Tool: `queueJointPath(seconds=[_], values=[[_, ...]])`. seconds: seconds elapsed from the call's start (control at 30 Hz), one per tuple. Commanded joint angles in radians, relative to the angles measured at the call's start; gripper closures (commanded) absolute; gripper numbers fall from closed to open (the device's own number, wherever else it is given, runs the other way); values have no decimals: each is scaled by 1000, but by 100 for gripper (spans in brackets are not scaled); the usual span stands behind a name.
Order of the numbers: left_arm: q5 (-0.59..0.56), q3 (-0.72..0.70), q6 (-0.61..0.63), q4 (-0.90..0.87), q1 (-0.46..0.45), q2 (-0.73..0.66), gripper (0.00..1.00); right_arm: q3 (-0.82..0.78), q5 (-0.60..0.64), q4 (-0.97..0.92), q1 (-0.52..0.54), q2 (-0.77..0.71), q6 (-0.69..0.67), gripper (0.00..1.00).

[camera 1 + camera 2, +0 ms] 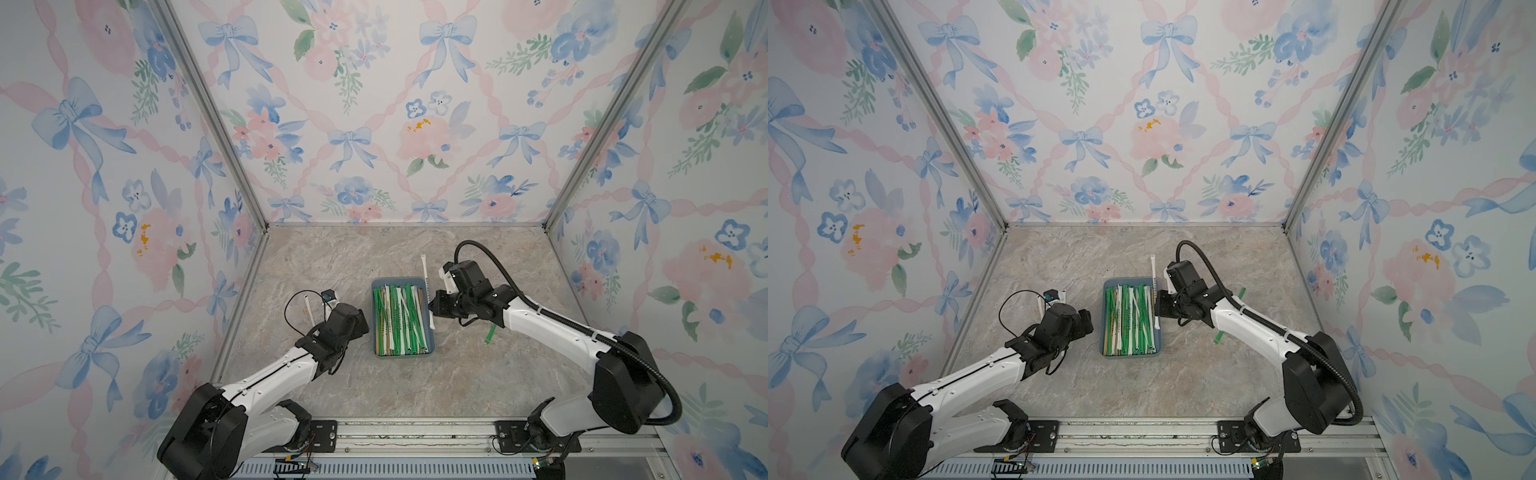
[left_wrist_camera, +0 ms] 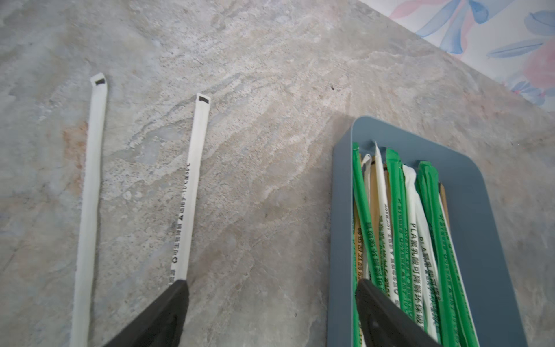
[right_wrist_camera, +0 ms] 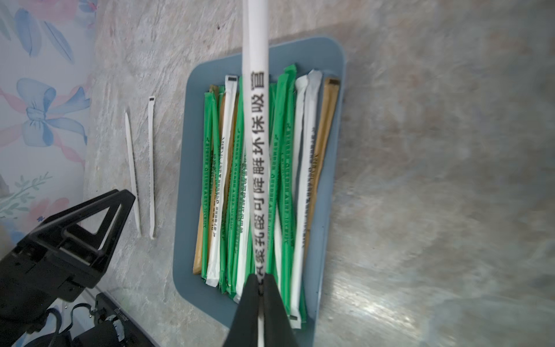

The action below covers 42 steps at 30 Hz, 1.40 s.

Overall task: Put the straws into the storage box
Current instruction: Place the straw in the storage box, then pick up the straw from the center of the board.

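Observation:
The storage box [image 1: 373,316] [image 1: 1103,320] is a slate-blue tray in the middle of the table. Green, white and tan straws [image 1: 399,320] [image 3: 282,180] lie lengthwise in it. My right gripper [image 3: 260,278] [image 1: 432,305] is shut on a white printed straw [image 3: 255,120] [image 1: 424,270], held over the box's right rim. My left gripper [image 2: 270,285] is open and is over the table left of the box, holding nothing. Two white straws [image 2: 192,186] [image 2: 90,195] lie on the table left of the box. A green straw [image 1: 490,333] lies partly under the right arm.
The marble-patterned table is enclosed by floral walls on the left, back and right. The arms' bases sit on a metal rail [image 1: 415,436] along the front edge. A looped black cable [image 1: 299,303] rises from the left wrist.

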Motion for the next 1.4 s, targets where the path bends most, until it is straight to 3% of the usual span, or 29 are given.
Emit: queueJointPath(seconds=[0.0,0.4,0.7,0.93,1.13,1.37], values=[[25,-25,28,-31,38,13,11,-9,-13,42,34,46,75,92],[70,-22,46,-31,139,99,17,-19,27,-5,78,141,82,91],[66,-9,66,-29,145,141,25,10,76,-70,80,183,57,75],[71,4,86,-30,146,174,31,12,142,-100,78,114,29,68],[64,7,93,-28,146,201,43,-1,205,-164,24,32,-18,62],[69,8,97,-27,147,240,67,-82,213,-185,-90,-115,-62,59]])
